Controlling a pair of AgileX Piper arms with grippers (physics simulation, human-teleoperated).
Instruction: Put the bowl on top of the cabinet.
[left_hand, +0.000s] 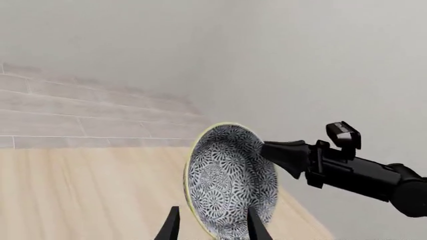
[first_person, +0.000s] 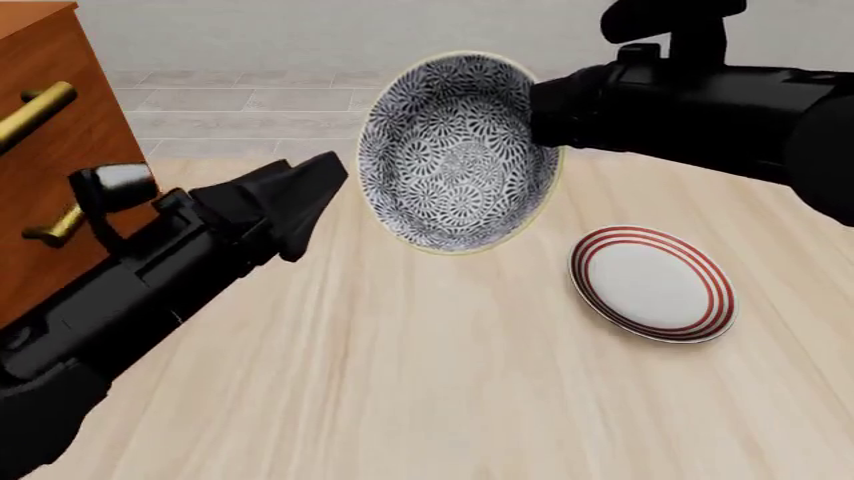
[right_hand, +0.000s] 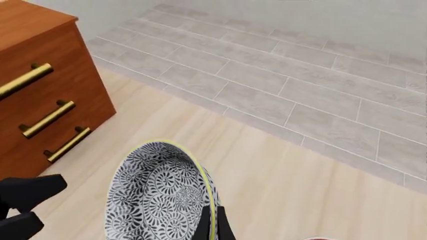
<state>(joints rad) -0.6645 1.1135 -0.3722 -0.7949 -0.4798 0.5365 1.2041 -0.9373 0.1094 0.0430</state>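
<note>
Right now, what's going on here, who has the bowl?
The right gripper holds the bowl by its rim, lifted off the table and tipped on edge. The left gripper sits beside it, open, not touching from what shows. The cabinet stands at the left, its top without the bowl. A plate lies on the table.

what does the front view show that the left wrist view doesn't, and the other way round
Only the front view shows the plate with red rings lying on the table and the cabinet with its brass handles at the left edge.

Only the left wrist view shows the left claw's open fingertips in front of the bowl.

Both show the bowl, patterned blue and white, lifted and tipped on edge, with the right claw pinching its rim.
</note>
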